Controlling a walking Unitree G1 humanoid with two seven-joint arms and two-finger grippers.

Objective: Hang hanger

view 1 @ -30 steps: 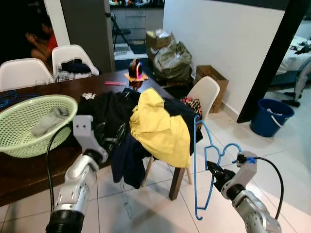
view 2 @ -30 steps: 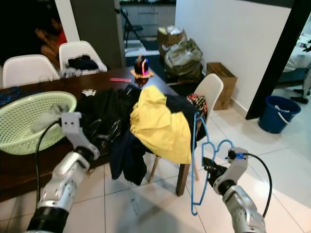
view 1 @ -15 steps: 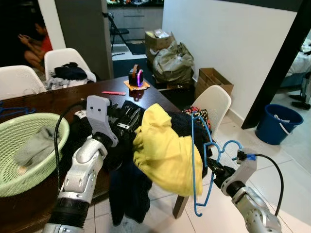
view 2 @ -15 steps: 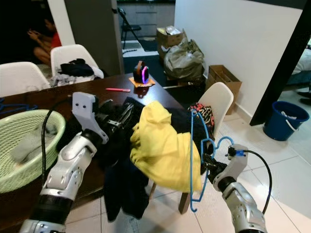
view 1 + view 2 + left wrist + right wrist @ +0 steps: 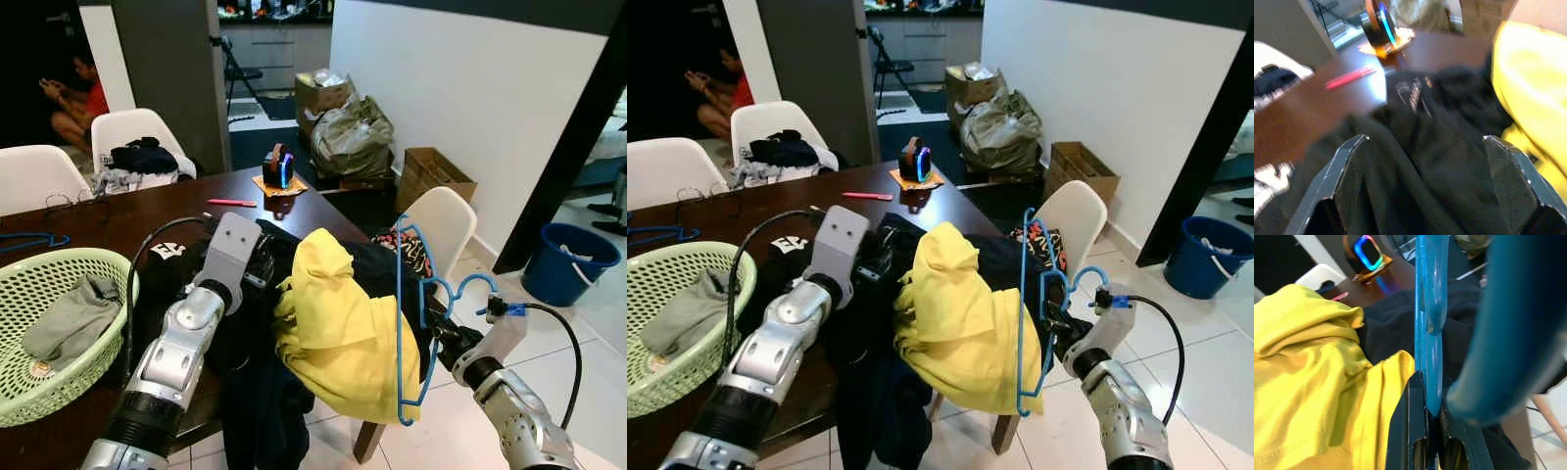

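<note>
The dark wooden desk [image 5: 118, 220] carried a green basket [image 5: 29, 362], a pink pen [image 5: 231, 203], and heaped black clothes [image 5: 245, 284] beside a yellow garment [image 5: 338, 333].

— What sort of place is this?
— A lived-in home — a dark dining tabletop [image 5: 118, 220] with white chairs [image 5: 443, 217], a green laundry basket [image 5: 54, 338], heaped clothes [image 5: 338, 323], tiled floor [image 5: 578, 323], cardboard boxes [image 5: 431, 174].

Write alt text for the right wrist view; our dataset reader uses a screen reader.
The right gripper is shut on a blue plastic hanger, whose bar runs straight up from its two black fingers. Behind lie a crumpled yellow mesh shirt and dark clothes.
</note>
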